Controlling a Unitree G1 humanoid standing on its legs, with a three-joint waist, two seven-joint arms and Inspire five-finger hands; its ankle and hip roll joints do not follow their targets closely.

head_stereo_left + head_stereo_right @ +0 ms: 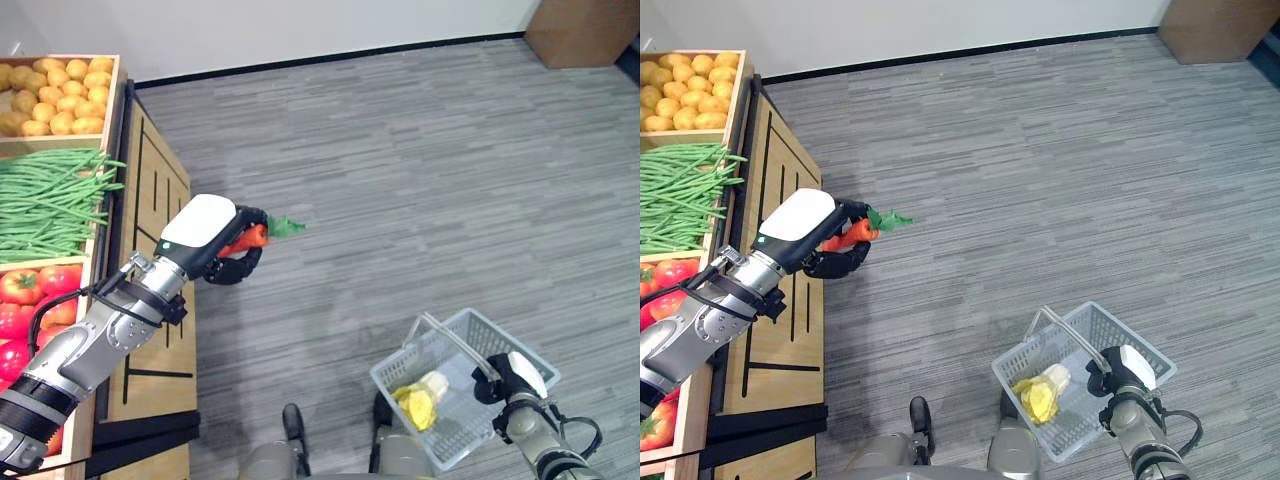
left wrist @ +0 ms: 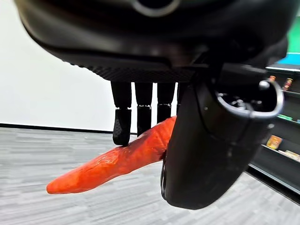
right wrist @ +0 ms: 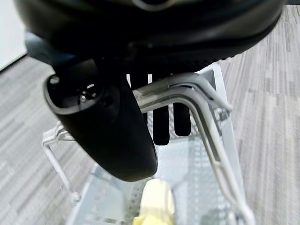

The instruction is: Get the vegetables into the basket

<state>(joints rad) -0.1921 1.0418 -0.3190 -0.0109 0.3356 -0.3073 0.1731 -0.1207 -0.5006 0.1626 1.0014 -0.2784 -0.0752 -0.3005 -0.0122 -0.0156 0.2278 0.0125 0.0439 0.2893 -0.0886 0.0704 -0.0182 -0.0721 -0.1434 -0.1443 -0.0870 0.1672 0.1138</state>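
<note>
My left hand (image 1: 222, 243) is out over the grey floor beside the produce stand, shut on an orange carrot (image 1: 250, 238) whose green top (image 1: 285, 226) sticks out to the right. In the left wrist view the carrot (image 2: 115, 161) lies pinched between thumb and fingers (image 2: 123, 117). At the lower right my right hand (image 1: 503, 380) is shut on the wire handles (image 3: 187, 93) of a pale grey basket (image 1: 505, 345). Inside the basket lies a yellow and pale vegetable (image 1: 420, 398), seen also in the right wrist view (image 3: 154, 206).
The wooden produce stand (image 1: 150, 200) runs along the left, with crates of oranges (image 1: 55, 95), green beans (image 1: 50, 200) and tomatoes (image 1: 30, 310). A brown box (image 1: 580, 30) stands at the far right corner by the wall.
</note>
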